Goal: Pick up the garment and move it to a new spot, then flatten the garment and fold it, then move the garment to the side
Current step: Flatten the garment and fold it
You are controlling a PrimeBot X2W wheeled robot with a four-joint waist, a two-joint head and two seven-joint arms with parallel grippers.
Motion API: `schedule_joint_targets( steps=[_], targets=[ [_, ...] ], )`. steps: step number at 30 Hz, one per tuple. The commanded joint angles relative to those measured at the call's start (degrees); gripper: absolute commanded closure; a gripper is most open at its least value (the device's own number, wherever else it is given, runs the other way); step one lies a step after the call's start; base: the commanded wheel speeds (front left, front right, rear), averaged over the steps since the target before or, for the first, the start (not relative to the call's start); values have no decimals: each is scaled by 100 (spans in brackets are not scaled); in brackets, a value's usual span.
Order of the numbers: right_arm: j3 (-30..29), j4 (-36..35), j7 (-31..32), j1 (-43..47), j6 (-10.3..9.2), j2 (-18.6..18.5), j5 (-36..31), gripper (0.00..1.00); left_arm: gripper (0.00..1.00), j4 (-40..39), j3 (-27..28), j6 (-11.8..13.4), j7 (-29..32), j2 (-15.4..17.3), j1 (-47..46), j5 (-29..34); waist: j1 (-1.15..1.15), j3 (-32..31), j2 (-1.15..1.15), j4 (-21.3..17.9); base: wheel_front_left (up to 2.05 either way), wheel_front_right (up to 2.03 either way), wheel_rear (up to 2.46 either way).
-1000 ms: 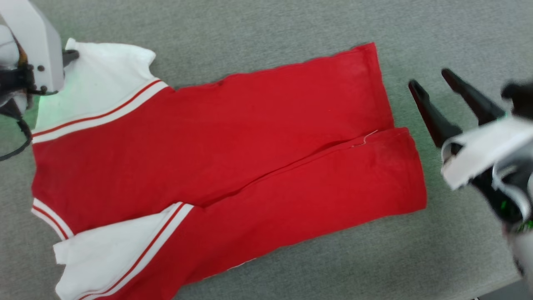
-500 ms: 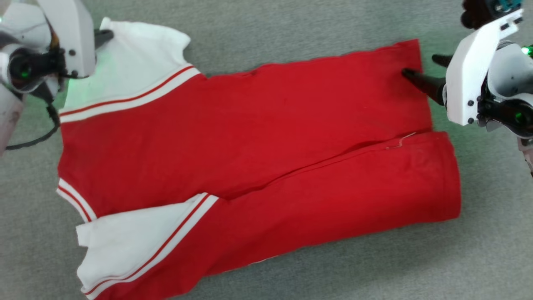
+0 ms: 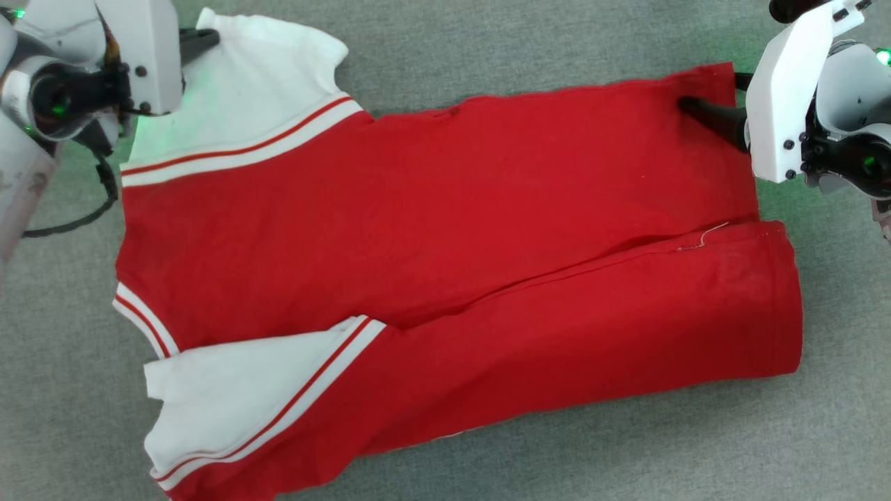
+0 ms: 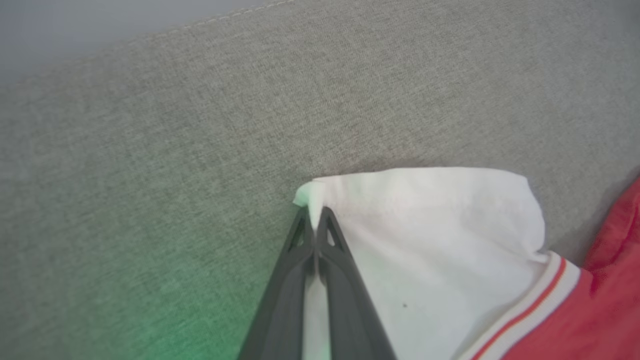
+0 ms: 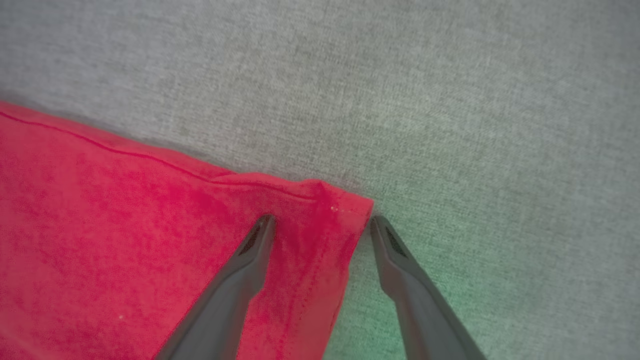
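On grey surface (image 3: 487, 42), garment (image 3: 431, 209) lies flat, long side folded over; left gripper (image 4: 314, 220) pinched tight on far white sleeve (image 4: 425, 225) corner; right gripper (image 5: 322, 220) spread wide astride far hem corner (image 5: 350, 210), holding nothing; advice: clamp hem fully before lifting both corners level.

garment (image 3: 445, 229) corner: cut by bottom edge | right hand (image 3: 713, 92), one finger: behind its housing (image 3: 786, 104)

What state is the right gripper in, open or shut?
Open: the right gripper stands with fingers apart, straddling a hem corner of the garment, one tip over cloth, the other over the grey surface.
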Motion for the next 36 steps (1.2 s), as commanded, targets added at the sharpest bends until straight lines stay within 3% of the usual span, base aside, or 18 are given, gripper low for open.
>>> schedule_joint_targets(
  steps=[1,10,16,26,36],
  targets=[
    [147,148,-9,65,-9,32,70,100,100,-20,-85,2,-7,-70,83,-39,0,2,0,28,0,0,0],
    [362,328,-419,6,-9,-225,285,100,100,-218,-99,2,-507,-134,156,-361,0,-210,0,270,0,0,0],
    [548,-60,-1049,299,-8,-662,448,100,100,-959,66,2,-1322,-37,540,-770,0,-693,0,607,0,0,0],
    [616,-1054,-1501,1419,-8,-1600,988,100,100,-2731,-192,2,-2523,778,1658,-798,0,-1579,0,1092,0,0,0],
    [17,-2030,-1742,2990,-8,-2420,1223,100,100,-3898,-334,2,-3871,1567,3073,-900,0,-2026,0,1345,0,0,0]
  ],
)
